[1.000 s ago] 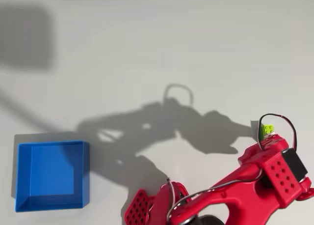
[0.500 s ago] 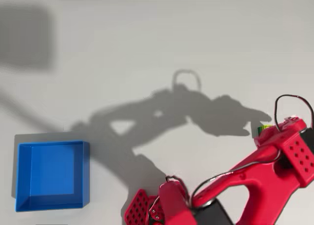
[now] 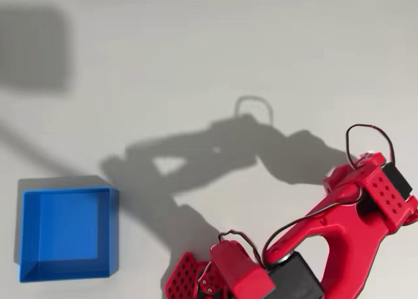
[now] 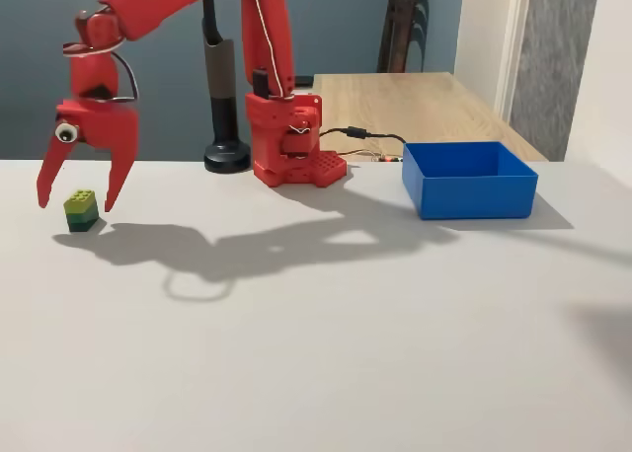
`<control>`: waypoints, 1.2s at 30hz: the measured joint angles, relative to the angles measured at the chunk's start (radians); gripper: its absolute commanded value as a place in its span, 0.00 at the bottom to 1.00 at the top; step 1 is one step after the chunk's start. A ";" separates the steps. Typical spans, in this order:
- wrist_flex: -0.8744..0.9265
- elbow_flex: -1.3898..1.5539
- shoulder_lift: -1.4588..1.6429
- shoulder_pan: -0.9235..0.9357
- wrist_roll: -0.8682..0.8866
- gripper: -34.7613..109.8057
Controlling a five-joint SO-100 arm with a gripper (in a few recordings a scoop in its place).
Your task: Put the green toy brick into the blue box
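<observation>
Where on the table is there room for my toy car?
Lots of bare table in front, between the green toy brick and the blue box. It's crowded by the open gripper over the brick, and around the arm's base.

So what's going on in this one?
A red arm has its tool open and hanging over the green toy brick, which sits on the white table, one finger on either side. Nothing is gripped yet. The blue box stands empty at the far side of the table.
</observation>
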 measured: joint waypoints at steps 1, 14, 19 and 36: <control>-0.011 0.006 0.000 0.002 0.009 0.41; -0.014 0.008 0.000 -0.011 0.069 0.24; 0.114 -0.043 0.000 -0.035 0.069 0.24; 0.316 -0.275 0.242 -0.331 0.025 0.24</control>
